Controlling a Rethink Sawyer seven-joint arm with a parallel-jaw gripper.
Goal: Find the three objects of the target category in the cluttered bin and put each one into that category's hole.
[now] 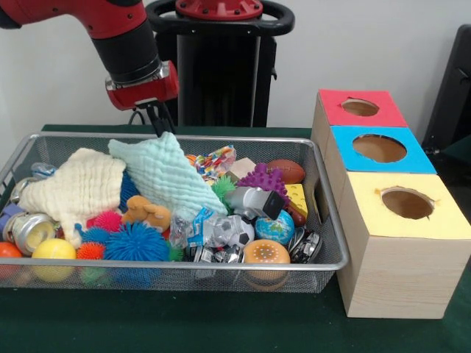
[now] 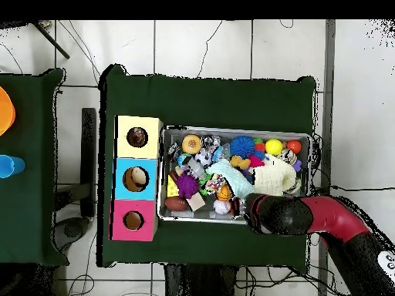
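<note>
The gripper (image 1: 163,126) hangs at the far rim of the wire mesh bin (image 1: 335,243), its dark fingers pointing down onto the top edge of the mint cloth (image 1: 168,173). Whether the fingers are spread or closed on that cloth, I cannot tell; they look narrow and their tips are lost against the fabric. From overhead the arm's black wrist covers the gripper only partly.

Just in front of the gripper, toward the camera, the mint cloth slopes down over the pile. Beside it, on the side away from the boxes, lies the cream cloth (image 1: 77,187). On the other side of the gripper, close by and near the bin's far edge, a confetti-patterned crinkled piece (image 1: 213,160) peeks out in red, yellow, blue and white; from overhead a basketball and a baseball show clearly there too.

Further from the gripper on that same side sit a purple spiky ball (image 1: 263,179), a small brown football (image 1: 288,170) and a yellow cheese wedge (image 1: 297,197). Toward the camera from the gripper, at the near wall, are a blue spiky ball (image 1: 136,243), a yellow ball (image 1: 53,250), a toy burger (image 1: 266,254) and a small globe ball (image 1: 275,227).

The yellow-topped box (image 1: 401,250) with its hole (image 1: 407,203) stands outside the bin, well apart from the gripper, nearest the camera in the row, with the blue-topped box (image 1: 379,148) and the red-topped box (image 1: 359,107) behind it.
</note>
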